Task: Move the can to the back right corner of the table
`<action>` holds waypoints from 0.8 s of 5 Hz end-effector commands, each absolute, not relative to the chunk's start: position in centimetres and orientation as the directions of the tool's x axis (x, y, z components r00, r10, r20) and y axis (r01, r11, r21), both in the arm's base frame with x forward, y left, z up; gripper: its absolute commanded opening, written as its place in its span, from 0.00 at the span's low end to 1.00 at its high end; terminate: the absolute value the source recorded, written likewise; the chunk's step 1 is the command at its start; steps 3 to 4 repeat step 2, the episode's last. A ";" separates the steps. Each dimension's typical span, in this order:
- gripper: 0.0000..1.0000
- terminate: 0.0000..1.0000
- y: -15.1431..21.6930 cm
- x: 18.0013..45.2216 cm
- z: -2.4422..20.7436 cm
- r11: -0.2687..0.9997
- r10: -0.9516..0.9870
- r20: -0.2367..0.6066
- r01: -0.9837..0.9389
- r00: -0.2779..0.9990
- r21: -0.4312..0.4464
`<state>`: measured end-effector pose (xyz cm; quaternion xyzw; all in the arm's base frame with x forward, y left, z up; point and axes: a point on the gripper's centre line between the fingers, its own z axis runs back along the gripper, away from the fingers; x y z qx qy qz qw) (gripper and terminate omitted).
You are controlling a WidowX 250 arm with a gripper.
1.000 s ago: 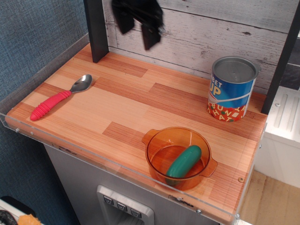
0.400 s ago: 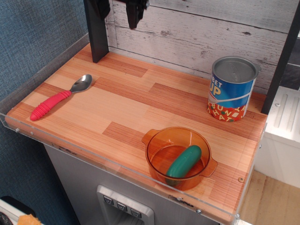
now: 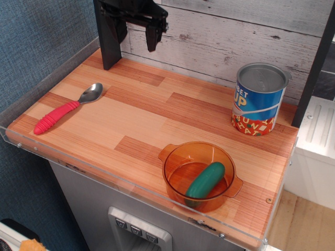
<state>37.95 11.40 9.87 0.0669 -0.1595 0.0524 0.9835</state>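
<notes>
The can [image 3: 259,99], a tin with a grey lid, a blue-and-white label and a red lettered band at its base, stands upright at the back right corner of the striped wood table [image 3: 152,115], close to the white plank wall. My black gripper [image 3: 135,35] hangs high at the back left, above the table and far from the can. Its jaws are spread wide with nothing between them; one finger [image 3: 153,37] shows against the wall.
An orange transparent bowl [image 3: 201,176] with a green cucumber-like piece [image 3: 205,179] sits at the front right. A spoon with a red handle [image 3: 65,110] lies at the left. A black post [image 3: 107,34] stands at the back left, another [image 3: 314,68] at the right.
The gripper has moved left along the back wall, rose almost out of view, and now hangs lower with its jaws spread wider. The can has not moved.
</notes>
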 end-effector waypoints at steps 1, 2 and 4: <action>1.00 0.00 12.1 37.9 11.3 0.994 0.019 0.388 -0.058 0.921 0.090; 1.00 1.00 12.1 37.9 11.3 0.994 0.019 0.388 -0.058 0.921 0.090; 1.00 1.00 12.1 37.9 11.3 0.994 0.019 0.388 -0.058 0.921 0.090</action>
